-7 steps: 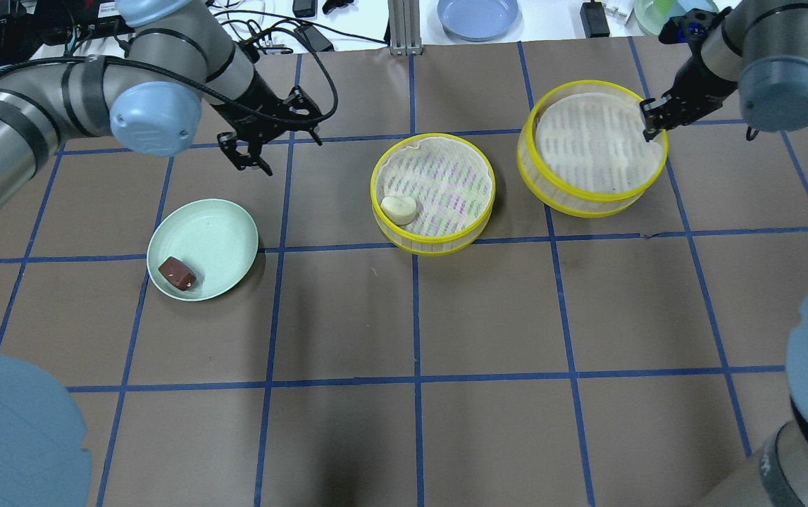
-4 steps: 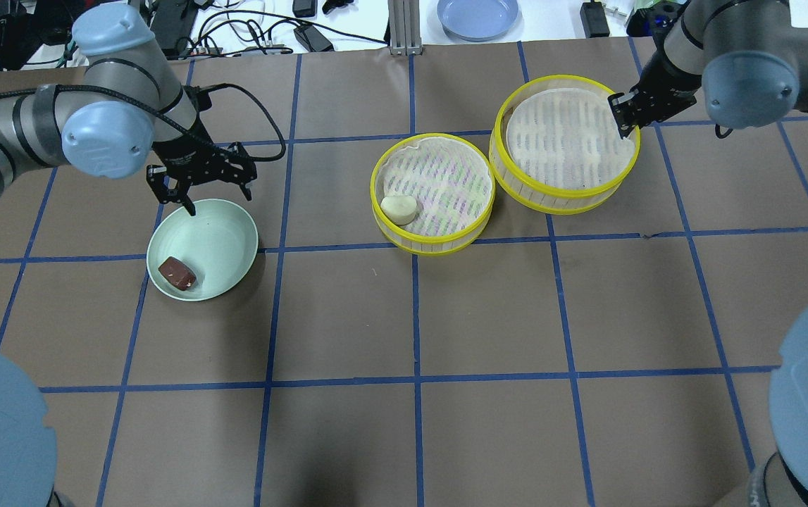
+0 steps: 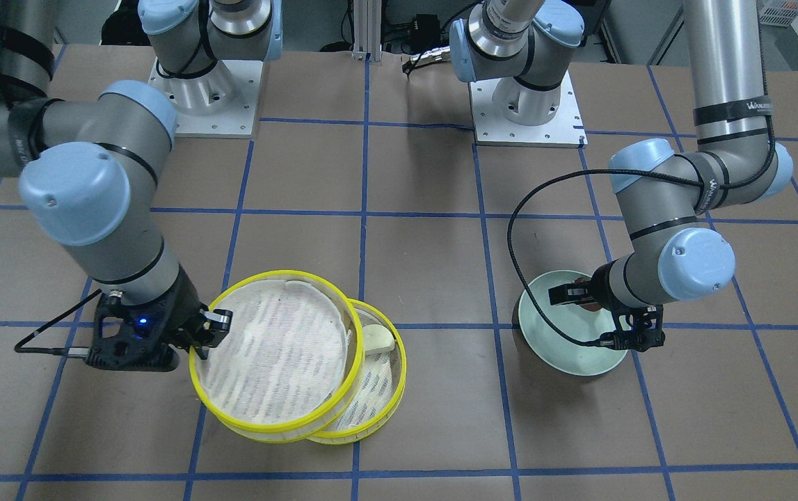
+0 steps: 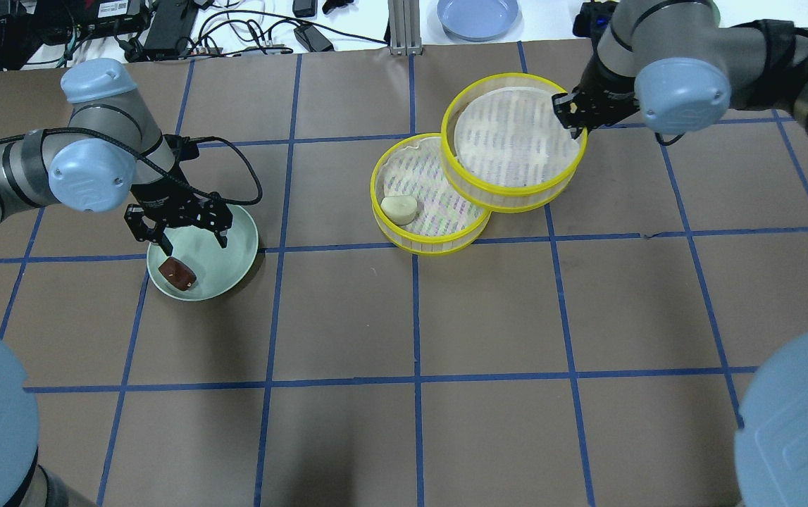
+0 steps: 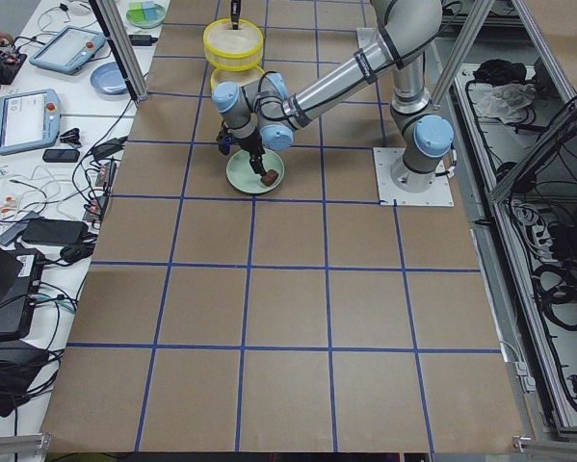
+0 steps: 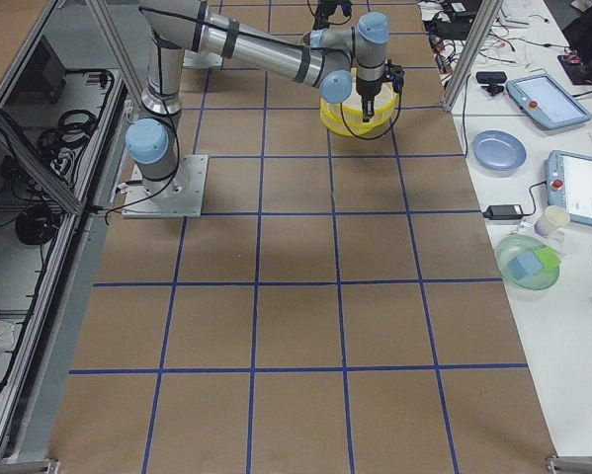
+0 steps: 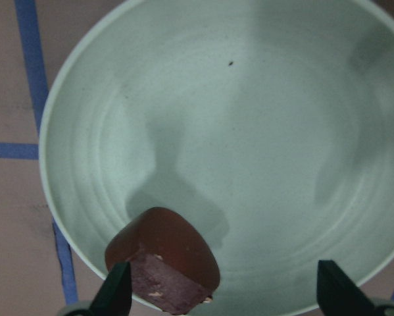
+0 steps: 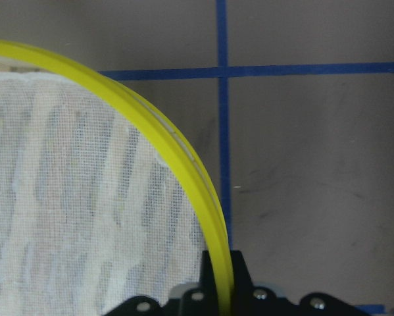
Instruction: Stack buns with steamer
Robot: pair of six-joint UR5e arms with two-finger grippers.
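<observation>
Left end effector (image 4: 192,239) is hovering spread open over the smooth pale green plate (image 4: 234,253) toward the worktop's left edge. The glossy brown bun (image 4: 177,273) is lying off-centre beside one fingertip. Right end effector (image 4: 566,111) is clamping the rim of the mesh-lined yellow steamer tray (image 4: 509,141), which is overlapping the lower tray (image 4: 439,193) holding the cream bun (image 4: 399,209), toward the far edge.

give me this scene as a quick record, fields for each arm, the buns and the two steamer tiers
left gripper: open, over the green plate, brown bun by one fingertip, not gripped
right gripper: shut on the rim of the upper steamer tier
brown bun: on the plate, near its edge
cream bun: in the lower steamer tier, against its wall
upper steamer tier: no bun in it, partly overlapping the lower tier, off-centre
task state: tiers not aligned, brown bun not in a steamer
</observation>
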